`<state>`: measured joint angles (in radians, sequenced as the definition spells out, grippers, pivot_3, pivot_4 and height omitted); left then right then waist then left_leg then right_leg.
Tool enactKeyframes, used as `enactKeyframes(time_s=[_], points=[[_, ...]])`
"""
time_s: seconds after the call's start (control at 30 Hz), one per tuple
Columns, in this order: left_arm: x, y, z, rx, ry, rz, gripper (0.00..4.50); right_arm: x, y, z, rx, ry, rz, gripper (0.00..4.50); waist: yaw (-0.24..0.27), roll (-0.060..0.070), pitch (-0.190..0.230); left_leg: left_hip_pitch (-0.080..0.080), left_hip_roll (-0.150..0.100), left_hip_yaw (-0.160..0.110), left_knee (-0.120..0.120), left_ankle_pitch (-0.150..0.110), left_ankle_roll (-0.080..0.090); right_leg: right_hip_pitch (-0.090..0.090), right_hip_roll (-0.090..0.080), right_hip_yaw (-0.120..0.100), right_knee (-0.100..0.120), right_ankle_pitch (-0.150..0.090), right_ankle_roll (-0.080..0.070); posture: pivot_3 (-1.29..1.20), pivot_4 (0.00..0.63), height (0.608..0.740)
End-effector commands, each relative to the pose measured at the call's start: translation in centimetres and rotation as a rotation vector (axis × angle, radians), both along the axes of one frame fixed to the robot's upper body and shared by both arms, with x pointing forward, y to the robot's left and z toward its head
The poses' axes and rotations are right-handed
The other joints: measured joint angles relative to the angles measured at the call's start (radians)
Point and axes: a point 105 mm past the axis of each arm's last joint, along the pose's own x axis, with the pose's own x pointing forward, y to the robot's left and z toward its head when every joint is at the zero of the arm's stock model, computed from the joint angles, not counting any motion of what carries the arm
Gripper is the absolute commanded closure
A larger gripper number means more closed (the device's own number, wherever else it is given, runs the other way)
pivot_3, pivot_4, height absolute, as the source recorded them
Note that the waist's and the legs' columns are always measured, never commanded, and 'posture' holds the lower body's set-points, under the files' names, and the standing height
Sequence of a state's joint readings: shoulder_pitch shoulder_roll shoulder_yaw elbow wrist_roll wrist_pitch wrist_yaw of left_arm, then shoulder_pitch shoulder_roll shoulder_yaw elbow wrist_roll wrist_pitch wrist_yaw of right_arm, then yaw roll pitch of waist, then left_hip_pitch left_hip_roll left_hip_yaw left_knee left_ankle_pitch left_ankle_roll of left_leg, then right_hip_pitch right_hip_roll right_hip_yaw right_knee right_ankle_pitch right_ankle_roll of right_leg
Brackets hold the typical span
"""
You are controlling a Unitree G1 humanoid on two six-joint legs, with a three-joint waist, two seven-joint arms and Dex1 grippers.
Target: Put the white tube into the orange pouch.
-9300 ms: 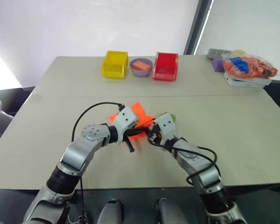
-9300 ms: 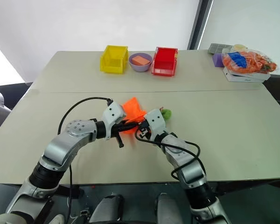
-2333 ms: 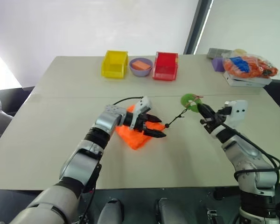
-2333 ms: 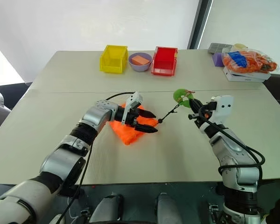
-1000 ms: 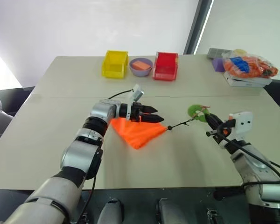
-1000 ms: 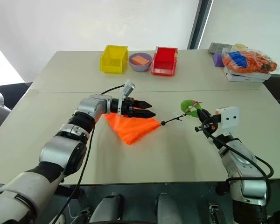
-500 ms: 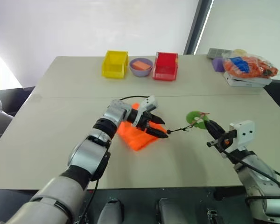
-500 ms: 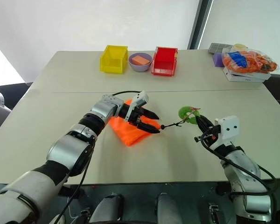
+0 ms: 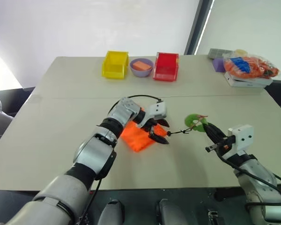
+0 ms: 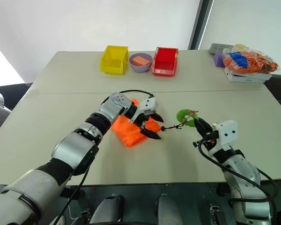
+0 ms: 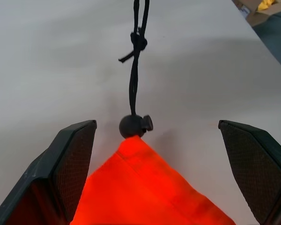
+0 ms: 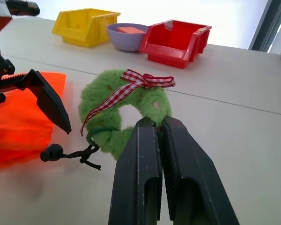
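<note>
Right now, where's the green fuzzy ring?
Head views: green fuzzy ring right of table centre, pinched by the right gripper, cord running left to the orange pouch.

The orange pouch (image 9: 136,135) lies flat near mid-table, its cinched corner closed by a black cord stopper (image 11: 135,125); its thin black cord (image 11: 136,70), knotted partway, runs to a fuzzy green ring (image 12: 126,112) bearing a red-checked bow.
</note>
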<state>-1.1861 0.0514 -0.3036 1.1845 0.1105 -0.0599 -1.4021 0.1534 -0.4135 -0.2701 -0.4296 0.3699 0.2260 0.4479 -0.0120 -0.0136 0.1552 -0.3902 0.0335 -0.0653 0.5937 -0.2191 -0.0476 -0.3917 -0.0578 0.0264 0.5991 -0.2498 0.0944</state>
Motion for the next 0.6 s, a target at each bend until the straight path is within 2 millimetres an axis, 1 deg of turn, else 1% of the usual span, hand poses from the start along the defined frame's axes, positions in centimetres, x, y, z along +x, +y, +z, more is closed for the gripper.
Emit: enactKeyframes(time_s=[0.03,0.4,0.5,0.53,0.6], points=[[0.1,-0.8,1.1,0.002,-0.050,-0.028,0.05,-0.2,0.7,1.4,-0.019,-0.063,0.028,4.50,0.000,0.000,0.000,0.000,0.000,0.000,0.000,0.000,0.000,0.000,0.000,0.000,0.000,0.000,0.000,0.00,0.150,0.740],[-0.2,-0.9,0.5,0.019,-0.024,-0.038,0.05,-0.5,1.8,1.4,-0.037,-0.063,0.055,4.50,0.000,0.000,0.000,0.000,0.000,0.000,0.000,0.000,0.000,0.000,0.000,0.000,0.000,0.000,0.000,0.00,0.150,0.740],[-0.1,-0.7,0.2,0.032,-0.027,-0.027,0.89,-0.4,1.9,1.7,-0.040,-0.068,0.058,4.50,0.000,0.000,0.000,0.000,0.000,0.000,0.000,0.000,0.000,0.000,0.000,0.000,0.000,0.000,0.000,0.00,0.150,0.740],[0.0,-0.7,0.1,0.040,-0.032,-0.022,1.30,-0.4,2.0,1.8,-0.041,-0.070,0.059,4.50,0.000,0.000,0.000,0.000,0.000,0.000,0.000,0.000,0.000,0.000,0.000,0.000,0.000,0.000,0.000,0.00,0.150,0.740],[0.0,-0.6,-0.1,0.046,-0.039,-0.015,2.36,-0.4,2.1,1.9,-0.041,-0.072,0.061,4.50,0.000,0.000,0.000,0.000,0.000,0.000,0.000,0.000,0.000,0.000,0.000,0.000,0.000,0.000,0.000,0.00,0.150,0.740]])
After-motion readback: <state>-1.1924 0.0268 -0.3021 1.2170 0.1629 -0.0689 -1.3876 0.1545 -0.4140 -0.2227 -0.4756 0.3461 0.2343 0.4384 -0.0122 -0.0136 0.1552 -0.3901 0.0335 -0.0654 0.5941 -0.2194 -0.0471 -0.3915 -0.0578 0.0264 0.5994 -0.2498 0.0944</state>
